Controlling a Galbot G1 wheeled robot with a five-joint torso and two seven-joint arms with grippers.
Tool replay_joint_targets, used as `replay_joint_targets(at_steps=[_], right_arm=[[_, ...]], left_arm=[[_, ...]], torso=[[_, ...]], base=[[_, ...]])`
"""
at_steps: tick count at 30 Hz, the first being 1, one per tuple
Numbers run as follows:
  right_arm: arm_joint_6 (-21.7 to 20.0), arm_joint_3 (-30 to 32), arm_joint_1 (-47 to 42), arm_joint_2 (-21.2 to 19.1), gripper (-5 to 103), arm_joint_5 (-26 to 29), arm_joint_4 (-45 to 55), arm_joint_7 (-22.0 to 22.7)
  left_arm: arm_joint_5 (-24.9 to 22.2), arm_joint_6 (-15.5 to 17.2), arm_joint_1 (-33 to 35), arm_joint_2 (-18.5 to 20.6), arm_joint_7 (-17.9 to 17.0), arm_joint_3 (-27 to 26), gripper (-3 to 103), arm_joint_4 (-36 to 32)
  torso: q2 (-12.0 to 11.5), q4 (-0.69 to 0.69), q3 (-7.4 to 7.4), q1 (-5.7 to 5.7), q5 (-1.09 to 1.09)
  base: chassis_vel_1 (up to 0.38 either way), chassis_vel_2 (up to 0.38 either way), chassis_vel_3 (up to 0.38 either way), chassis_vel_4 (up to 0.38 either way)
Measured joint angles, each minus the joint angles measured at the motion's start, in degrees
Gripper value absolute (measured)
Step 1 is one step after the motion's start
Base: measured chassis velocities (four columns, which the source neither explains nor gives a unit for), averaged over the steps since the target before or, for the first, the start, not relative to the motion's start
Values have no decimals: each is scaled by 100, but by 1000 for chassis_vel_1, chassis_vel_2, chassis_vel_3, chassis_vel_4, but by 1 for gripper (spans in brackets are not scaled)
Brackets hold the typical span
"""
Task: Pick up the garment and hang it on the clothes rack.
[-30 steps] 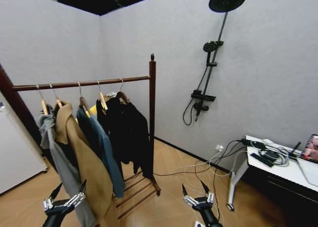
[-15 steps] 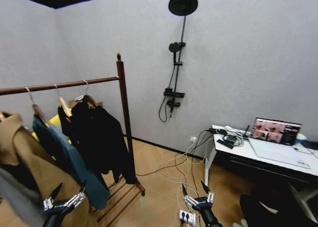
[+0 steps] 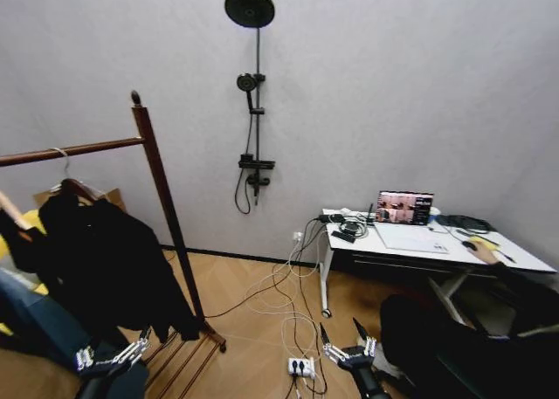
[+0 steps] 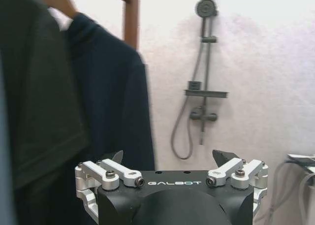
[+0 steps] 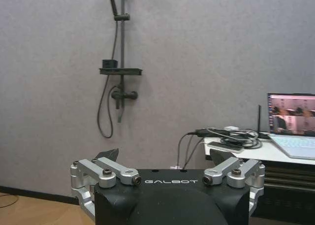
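The garment (image 3: 100, 259), a black matte coat on a wooden hanger (image 3: 74, 188), hangs from the rod of the clothes rack (image 3: 162, 202) at about nine o'clock in the head view, just beside the rack's knob-topped dark-brown post. A blue jacket (image 3: 31, 325) hangs next to it toward eight o'clock. At twelve o'clock a black shower fitting (image 3: 251, 93) with a round head is fixed to the grey textured wall, and at three o'clock a white desk (image 3: 437, 246) carries an open laptop (image 3: 403, 209) and tangled cables; more cables and a white power strip (image 3: 300, 366) lie on the wood floor near six o'clock. The left gripper (image 3: 113, 345) sits low at seven o'clock, fingers spread wide and empty, in front of the coats; the right gripper (image 3: 345, 336) at six o'clock is likewise spread and empty, above the cables. In the left wrist view the left gripper (image 4: 170, 158), marked GALBOT, gapes empty, with the garment (image 4: 110, 97) close ahead at ten o'clock. In the right wrist view the right gripper (image 5: 165, 156), also lettered GALBOT, stands wide and empty, facing the shower fitting (image 5: 118, 62) and the laptop (image 5: 295, 121).
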Motion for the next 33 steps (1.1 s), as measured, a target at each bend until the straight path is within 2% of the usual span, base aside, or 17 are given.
replay_joint_targets(at_steps=[12,22,33], right_arm=[[0,-2,1,0,100,0,0,-1],[0,3,1,-2,100,0,0,0],[0,-2,2,0,100,1,0,-1]], left_arm=[[0,0,0,0,-1,0,100,0],[0,0,0,0,2,0,100,0],[0,0,0,0,-2,-1,100,0]], torso=[[0,3,0,0,-2],[0,1,0,0,3],[0,2,0,0,-2]], base=[[-50,-48,-3,6],[-148,-146,159,148],[11,4,-20,-18]])
